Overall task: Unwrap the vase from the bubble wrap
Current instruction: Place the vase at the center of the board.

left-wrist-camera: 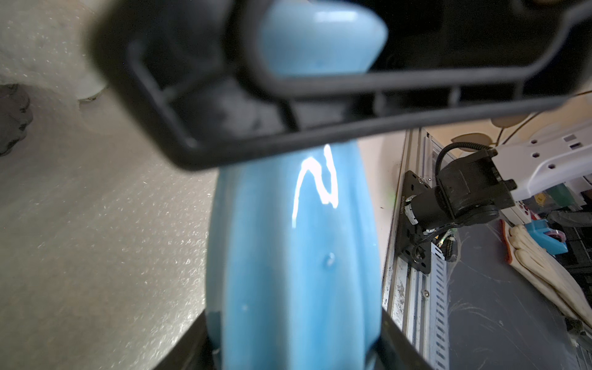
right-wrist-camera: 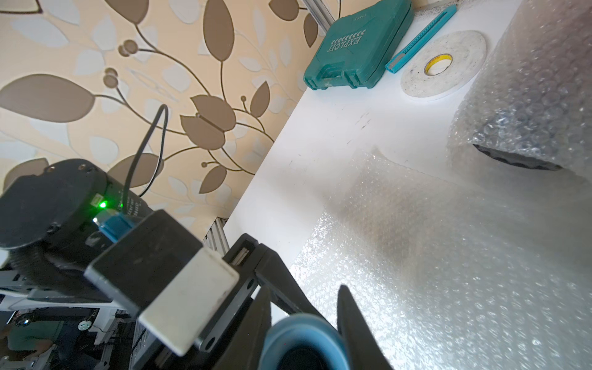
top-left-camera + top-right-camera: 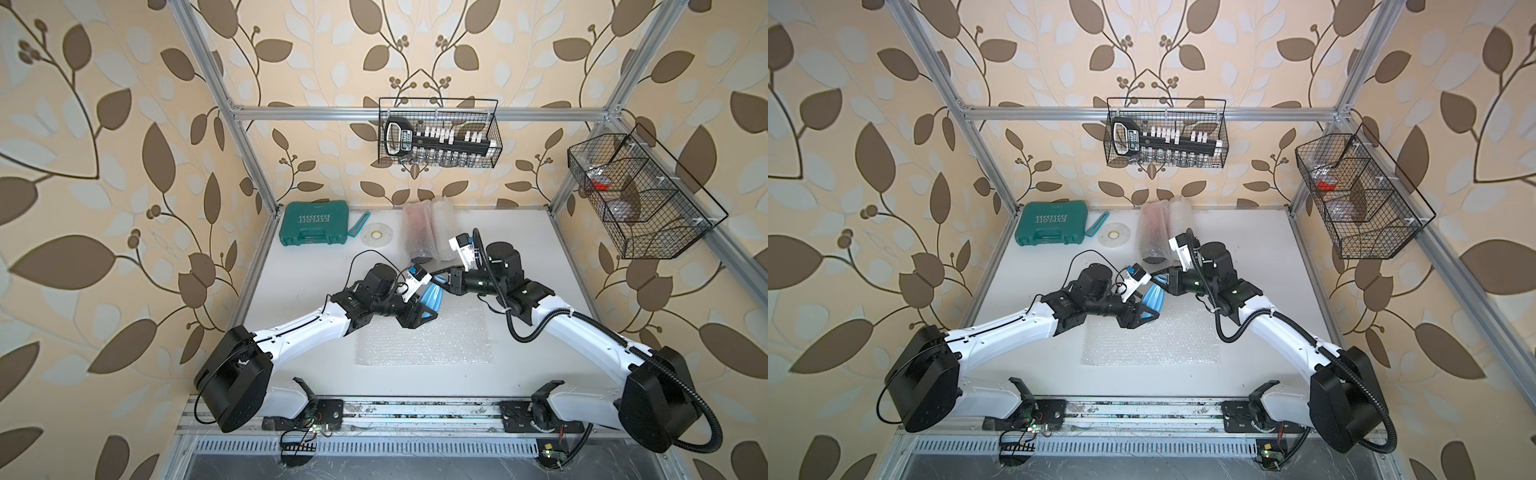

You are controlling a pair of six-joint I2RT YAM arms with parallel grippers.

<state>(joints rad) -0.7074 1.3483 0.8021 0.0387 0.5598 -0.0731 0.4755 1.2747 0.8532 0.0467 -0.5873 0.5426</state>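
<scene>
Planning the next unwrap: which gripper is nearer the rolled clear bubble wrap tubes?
Right. The right gripper is just before the rolled tubes; left gripper, holding the glossy blue vase, farther away.

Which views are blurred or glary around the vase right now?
Left wrist view: the right claw's finger is a blurred bar across the vase, which carries a white glare streak. Right wrist view: vase rim out of focus, bubble wrap sheet glinting. Both top views: evenly lit, sharp.

Blue vase (image 3: 432, 299) bare, aloft – bubble wrap (image 3: 436, 340) flat beneath.
</scene>
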